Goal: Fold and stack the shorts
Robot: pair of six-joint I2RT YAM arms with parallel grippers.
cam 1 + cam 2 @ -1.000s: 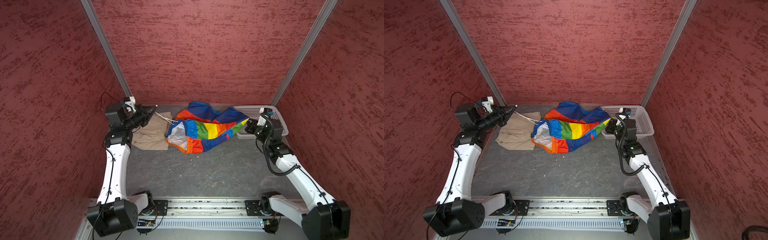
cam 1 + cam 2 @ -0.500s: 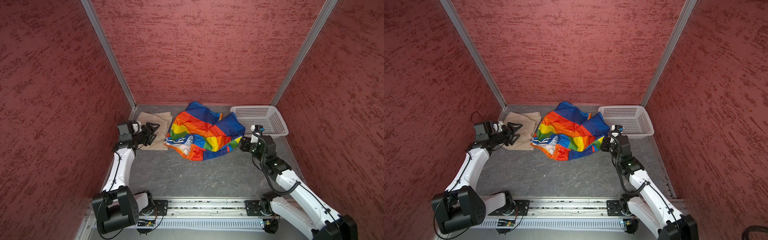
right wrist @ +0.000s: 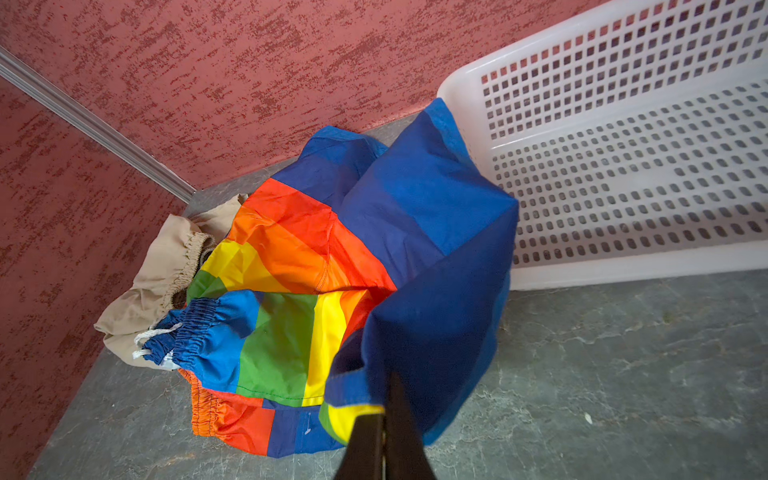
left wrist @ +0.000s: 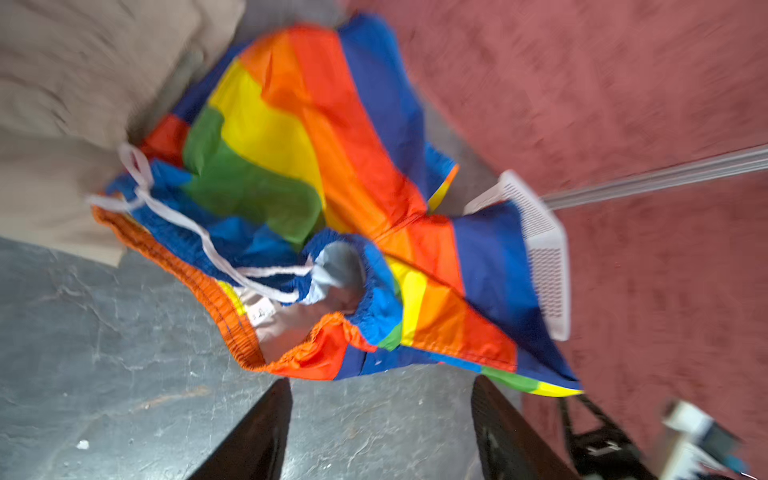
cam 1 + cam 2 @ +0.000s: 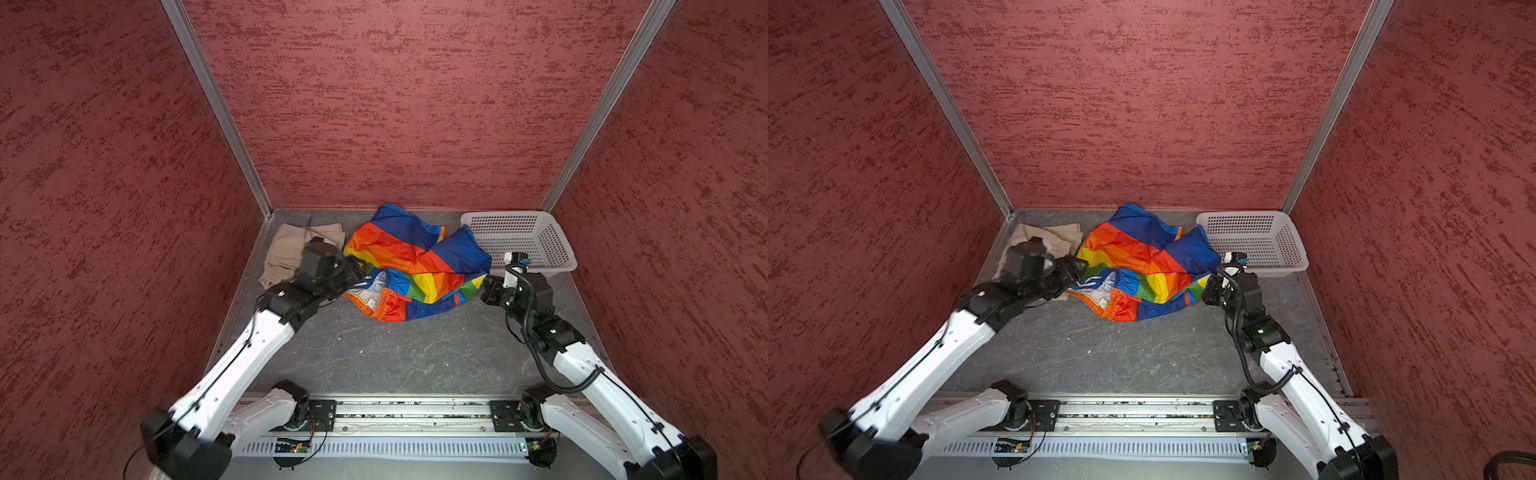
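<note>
You let your left jaws drop open and empty, so the shiny rainbow-striped shorts (image 5: 415, 266) slumped unfolded at the worktop's back middle, against the plain beige shorts (image 5: 284, 247) in the back-left corner, while your right jaws stayed clenched on their leg hem.

We see a white perforated plastic basket (image 5: 552, 249) at the far right corner of a grey marbled tabletop (image 5: 395, 353), enclosed by red textured walls (image 5: 395, 104).
</note>
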